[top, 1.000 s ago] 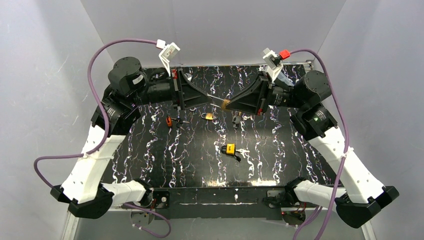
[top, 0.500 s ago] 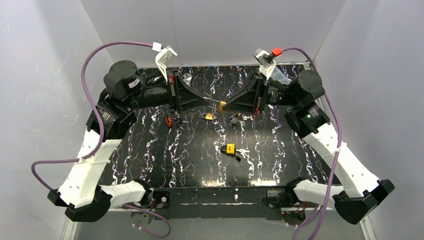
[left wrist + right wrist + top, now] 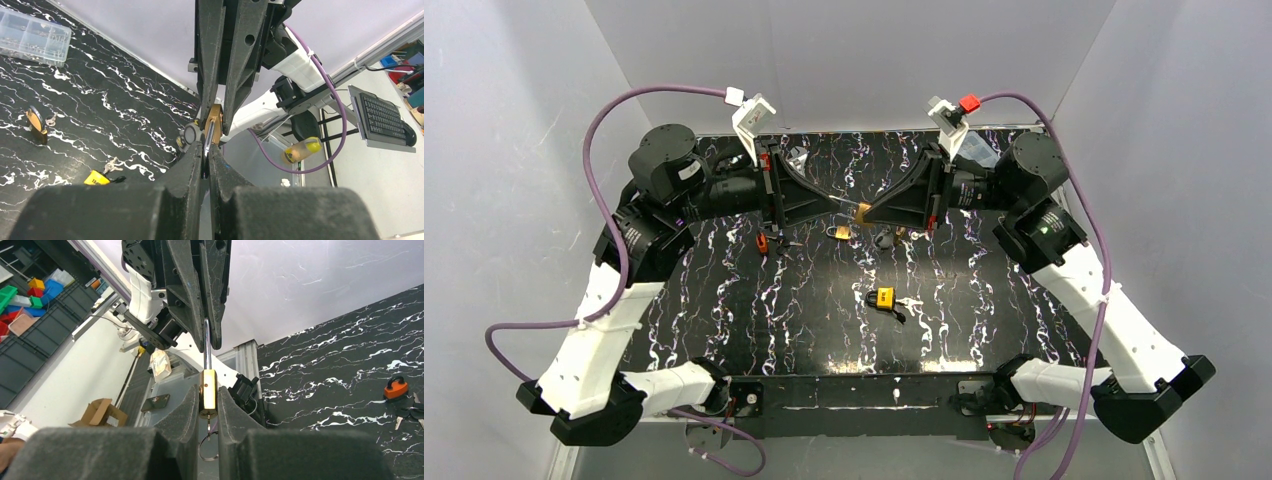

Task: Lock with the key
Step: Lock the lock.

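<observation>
Two claws share one brass padlock (image 3: 208,390) in mid-air over the far middle of the table (image 3: 754,320): right gripper (image 3: 207,397) narrowly squeezing its flat sides, left gripper (image 3: 206,152) pinched fully onto the shackle (image 3: 205,347). Small, rigid, smooth metal probably slips; flats grip best.

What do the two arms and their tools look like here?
The left arm and right arm match: white shell links, black round joint housings. Left tool and right tool are black tapering two-finger wedges. A purple cable loops along each arm. White camera brackets sit at the wrists; the right one carries a red plug.
</observation>
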